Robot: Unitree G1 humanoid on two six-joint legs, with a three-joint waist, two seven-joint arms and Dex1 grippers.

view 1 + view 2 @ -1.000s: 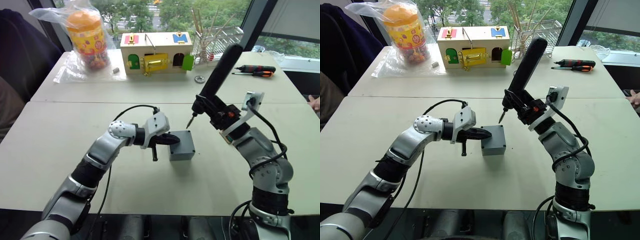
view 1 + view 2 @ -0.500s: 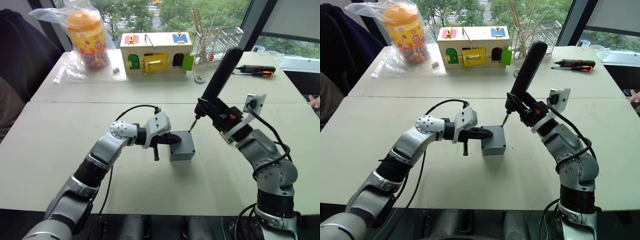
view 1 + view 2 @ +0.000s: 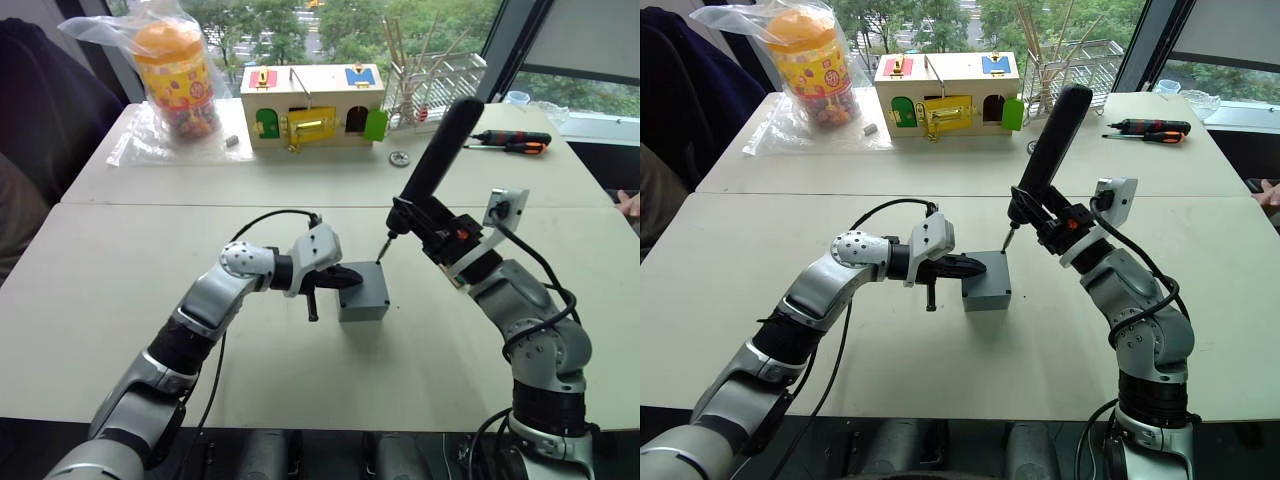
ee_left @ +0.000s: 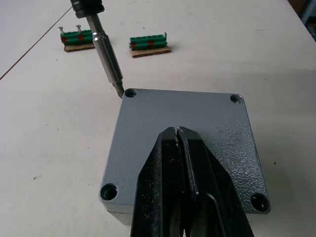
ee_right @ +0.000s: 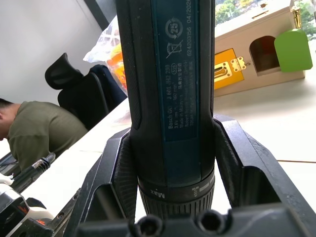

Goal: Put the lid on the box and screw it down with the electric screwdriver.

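The grey box (image 3: 364, 304) stands mid-table with the grey lid (image 4: 212, 123) lying flat on top, its corner holes showing. My left gripper (image 4: 177, 130) is shut, its fingertips resting on the lid's top from the box's left side (image 3: 347, 279). My right gripper (image 3: 440, 226) is shut on the electric screwdriver (image 3: 447, 138), a thick dark cylinder tilted up and to the right. The screwdriver's metal bit (image 4: 109, 57) points down, with its tip just beside the lid's far corner hole (image 4: 131, 93). The right wrist view has the tool body (image 5: 168, 89) clamped between both fingers (image 5: 117, 170).
At the back stand a wooden box with coloured doors (image 3: 312, 104), a bagged orange jar (image 3: 178, 80) and a wire rack (image 3: 437, 82). Black-and-orange hand screwdrivers (image 3: 512, 141) lie back right. Two green terminal strips (image 4: 149, 43) lie to the right of the box. A person (image 5: 29, 133) sits off to the side.
My right gripper has brought the screwdriver down and towards the box, so the bit tip now sits at the lid's far corner. The left gripper has stayed on the lid.
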